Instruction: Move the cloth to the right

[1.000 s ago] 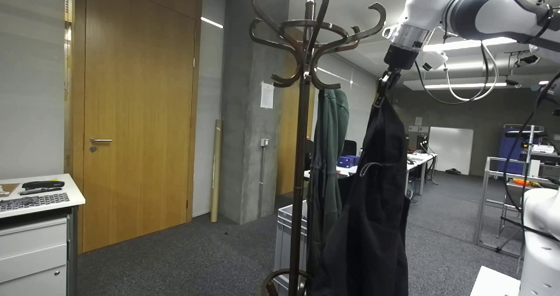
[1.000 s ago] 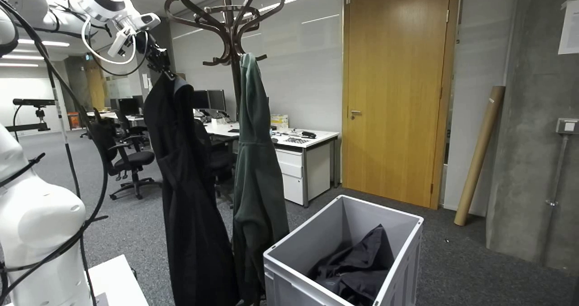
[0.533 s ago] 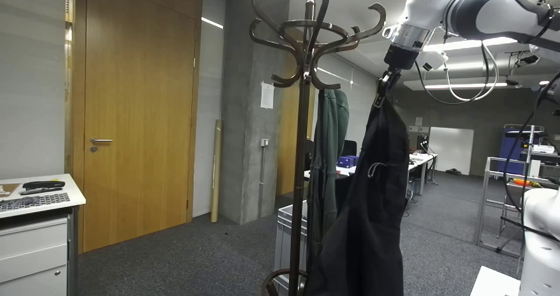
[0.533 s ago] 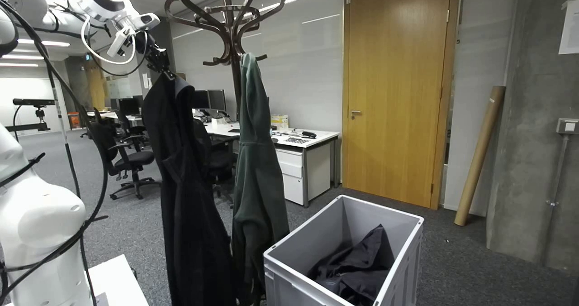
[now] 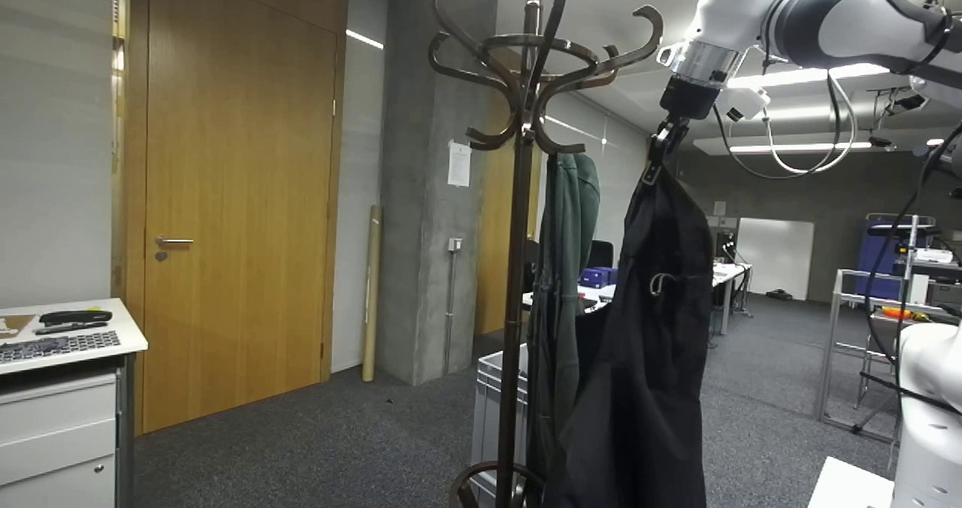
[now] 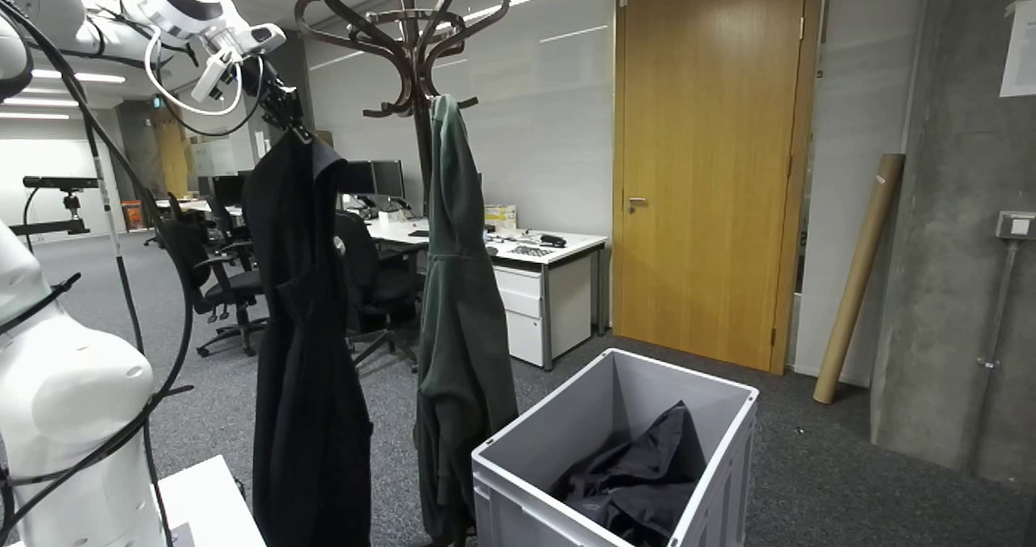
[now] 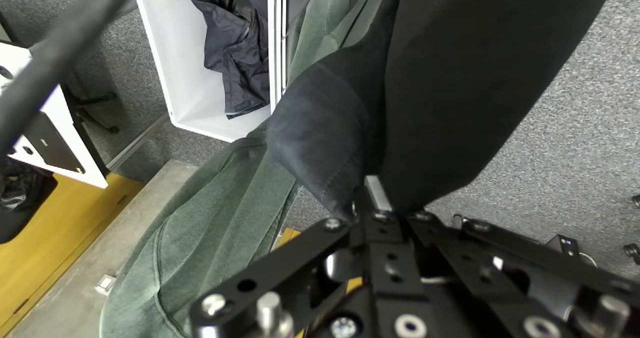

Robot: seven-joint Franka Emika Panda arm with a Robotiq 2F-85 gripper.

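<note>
The cloth, a long black coat, hangs in both exterior views (image 5: pixel 650 358) (image 6: pixel 312 353), and fills the upper right of the wrist view (image 7: pixel 465 88). My gripper (image 5: pixel 652 170) is shut on the top of the coat near the collar. It also shows in an exterior view (image 6: pixel 299 130) and in the wrist view (image 7: pixel 375 200), where the fingertips pinch the fabric. The coat hangs freely from the fingers, apart from the dark coat stand (image 5: pixel 518 267). Its lower end is cut off in an exterior view or hidden in folds.
A dark green garment (image 6: pixel 461 288) hangs on the stand beside the coat. It also shows in the wrist view (image 7: pixel 215 243). A grey bin (image 6: pixel 526 506) with dark fabric (image 6: pixel 639 474) inside stands past it. A white robot table (image 6: pixel 202 506) and office chairs (image 6: pixel 380 276) are nearby.
The coat has swung: in an exterior view its lower part moved left, away from the green garment, opening a gap of floor. My arm and gripper have stayed in place.
</note>
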